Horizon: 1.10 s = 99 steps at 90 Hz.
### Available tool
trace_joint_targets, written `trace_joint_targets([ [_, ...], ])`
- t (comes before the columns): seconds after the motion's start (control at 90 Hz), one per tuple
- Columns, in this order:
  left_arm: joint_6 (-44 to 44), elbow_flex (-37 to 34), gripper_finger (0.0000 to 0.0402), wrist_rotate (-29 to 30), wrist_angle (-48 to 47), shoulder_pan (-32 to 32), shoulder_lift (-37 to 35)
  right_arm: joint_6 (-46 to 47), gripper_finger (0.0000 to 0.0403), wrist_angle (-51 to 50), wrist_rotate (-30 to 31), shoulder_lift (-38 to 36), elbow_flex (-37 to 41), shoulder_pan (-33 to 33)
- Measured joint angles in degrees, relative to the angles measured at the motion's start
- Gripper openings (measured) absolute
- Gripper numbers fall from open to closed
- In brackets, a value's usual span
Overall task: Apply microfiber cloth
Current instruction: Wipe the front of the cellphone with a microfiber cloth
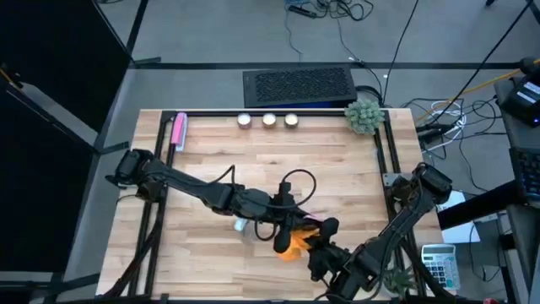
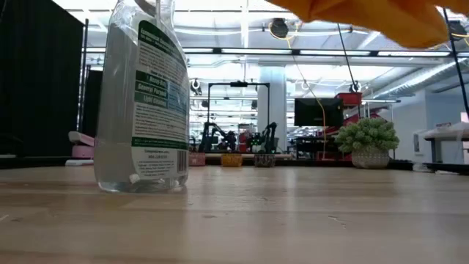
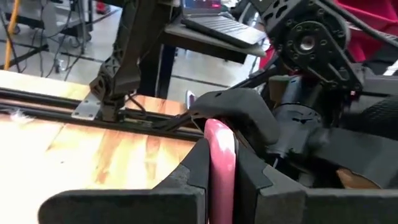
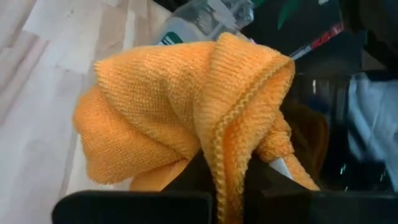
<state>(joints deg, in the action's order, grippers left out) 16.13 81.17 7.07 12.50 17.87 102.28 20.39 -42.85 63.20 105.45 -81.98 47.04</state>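
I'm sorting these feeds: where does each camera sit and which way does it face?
High: overhead, straight down on the table and both arms.
Low: tabletop height, level past the spray bottle; no arm.
Left wrist: left claw grips a pink object.
Right wrist: right claw grips the microfiber cloth.
Shared: cloth, in high, low and right wrist.

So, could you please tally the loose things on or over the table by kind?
microfiber cloth, in the right pincer: 1
thin pink item, in the left pincer: 1
spray bottle: 1
small round cups: 3
green plants: 2
pink stick: 1
calculator: 1
Total: 10
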Motion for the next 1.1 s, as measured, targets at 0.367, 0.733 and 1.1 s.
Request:
trace_joint_targets([
  [0.367, -0.12, 0.42, 0.0012, -0.11, 2.24, 0.11, -0.26, -7.47, 0.0004, 8.72, 18.91, -0.03, 0.12, 1.83],
  [0.733, -0.75, -0.15, 0.0012, -0.78, -3.38, 0.53, 0.0, -5.35, 0.0004, 6.81, -11.11, 0.09, -0.06, -2.53],
  [1.1, -1.85, 0.39, 0.0012, 0.72, -0.32, 0.63, -0.62, 4.33, 0.0004, 1.13, -12.12, -5.27, 0.1, 2.35],
])
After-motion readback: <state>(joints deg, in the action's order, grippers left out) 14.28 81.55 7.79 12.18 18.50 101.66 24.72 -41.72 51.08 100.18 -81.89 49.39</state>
